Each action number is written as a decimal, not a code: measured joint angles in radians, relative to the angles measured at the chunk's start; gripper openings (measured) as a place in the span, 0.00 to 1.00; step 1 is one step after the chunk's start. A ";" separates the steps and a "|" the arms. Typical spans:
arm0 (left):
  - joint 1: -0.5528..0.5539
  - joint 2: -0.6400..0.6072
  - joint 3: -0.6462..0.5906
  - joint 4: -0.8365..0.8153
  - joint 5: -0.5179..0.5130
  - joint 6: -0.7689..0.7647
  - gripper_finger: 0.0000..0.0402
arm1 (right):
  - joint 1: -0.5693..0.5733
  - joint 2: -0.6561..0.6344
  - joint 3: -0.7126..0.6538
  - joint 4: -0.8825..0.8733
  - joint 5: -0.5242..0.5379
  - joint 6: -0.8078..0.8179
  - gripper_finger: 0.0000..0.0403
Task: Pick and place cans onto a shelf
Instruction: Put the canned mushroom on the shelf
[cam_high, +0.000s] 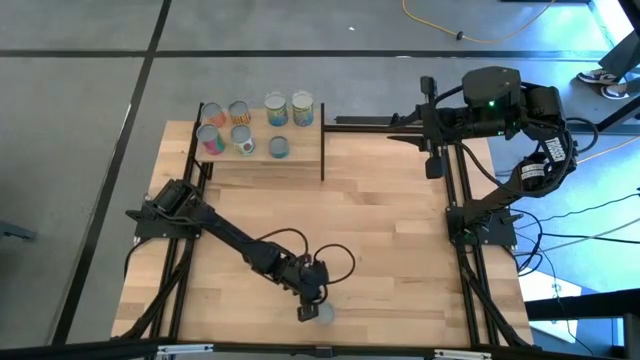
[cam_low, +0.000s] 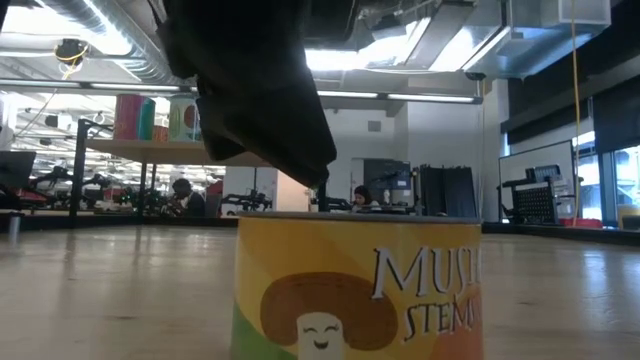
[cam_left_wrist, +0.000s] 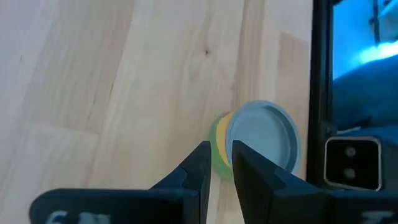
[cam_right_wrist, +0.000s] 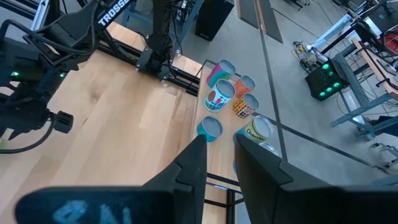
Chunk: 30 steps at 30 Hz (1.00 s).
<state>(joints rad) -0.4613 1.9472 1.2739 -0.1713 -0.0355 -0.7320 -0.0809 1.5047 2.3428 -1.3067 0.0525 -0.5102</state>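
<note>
cans: 8 — 7 on shelf (cam_high: 262, 160), 1 on table (cam_high: 400, 220) | arms: 2

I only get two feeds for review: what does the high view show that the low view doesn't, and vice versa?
Only the high view shows the right end effector parked by the shelf's right side, and seven cans on the shelf. Only the low view shows the near can's mushroom label and people in the room behind. Both show the left end effector over the can at the table's near edge.
</note>
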 joint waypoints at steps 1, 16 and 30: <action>0.003 0.000 0.000 0.000 0.001 -0.022 0.14 | 0.000 0.000 0.000 0.000 0.000 0.000 0.21; 0.000 0.042 -0.001 0.058 0.073 -0.020 0.14 | 0.000 0.000 0.000 -0.001 -0.001 -0.048 0.21; 0.004 0.044 -0.001 0.046 0.063 -0.016 0.14 | 0.000 0.000 0.000 -0.001 -0.001 -0.048 0.21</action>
<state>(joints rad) -0.4576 1.9911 1.2732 -0.1256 0.0277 -0.7478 -0.0808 1.5047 2.3428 -1.3079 0.0517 -0.5587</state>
